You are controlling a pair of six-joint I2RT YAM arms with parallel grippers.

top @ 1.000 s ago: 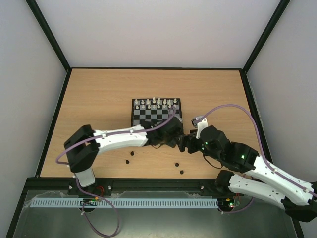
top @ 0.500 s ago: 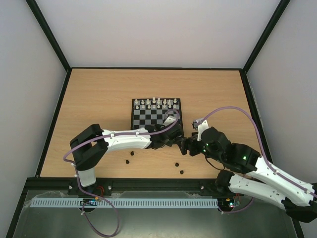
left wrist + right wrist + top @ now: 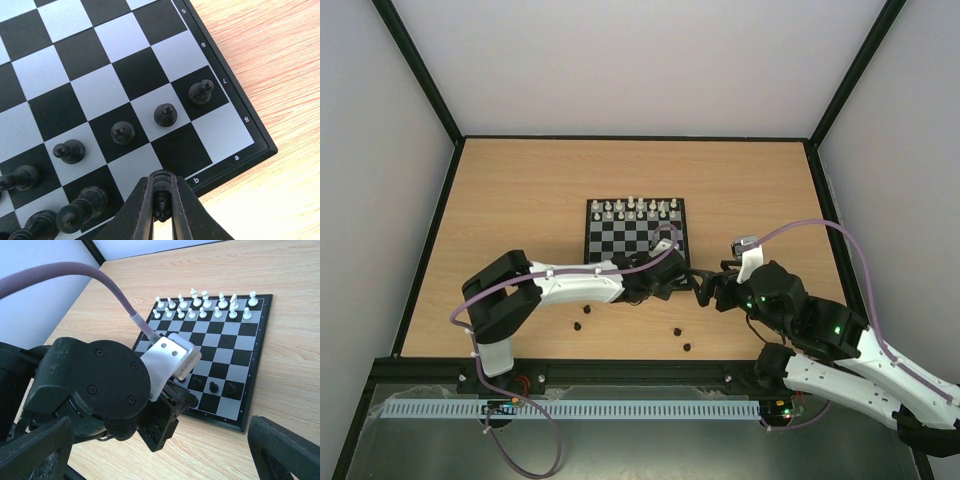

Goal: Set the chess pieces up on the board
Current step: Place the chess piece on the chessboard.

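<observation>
Wooden table (image 3: 520, 190) is carrying the board (image 3: 227, 131); I am pinching a black piece (image 3: 161, 194) in the left hand (image 3: 161, 212) over its bare corner for placing. Beside it the right hand (image 3: 703, 290) is hanging wide open, empty.

Left arm (image 3: 570, 283) and right arm (image 3: 850, 385): white moulded links joined by black joint housings. A purple cable (image 3: 798, 226) runs along each. Green lights (image 3: 837, 329) glow on the right arm's black joints. Wrist housing (image 3: 95, 385): rounded, black, screw-studded, bearing a white two-screw bracket (image 3: 172, 357). Left gripper (image 3: 161, 182): slim black fingers.
</observation>
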